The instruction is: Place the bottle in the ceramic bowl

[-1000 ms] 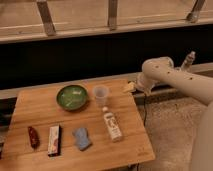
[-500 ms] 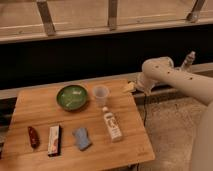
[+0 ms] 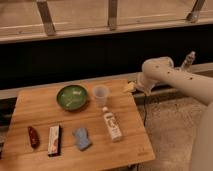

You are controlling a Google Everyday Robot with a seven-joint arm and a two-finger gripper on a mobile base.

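Bottle (image 3: pixel 113 126) lies on the table (image 3: pixel 35 112); gripper (image 3: pixel 129 87) hovers at its far right edge.
Camera view: the bottle is right of the bowl (image 3: pixel 72 97), apart from it. It is probably light, stiff and slick; grasp across mid-body. Whether the gripper is open, I cannot tell.

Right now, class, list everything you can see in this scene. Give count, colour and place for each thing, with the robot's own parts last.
table: one, light wood, middle of view
ceramic bowl: one, green, far middle of the table
cup: one, translucent, upright just right of the ceramic bowl
bottle: one, white with a printed label, lying on its side nearer than the cup
blue item: one, blue, near edge, left of the bottle
packet: one, pale with a dark edge, left of the blue item
red-brown item: one, near left of the table
clear bottle: one, on the ledge, far right
arm: one, white, reaching in from the right
end effector: one, pale, over the table's far right corner
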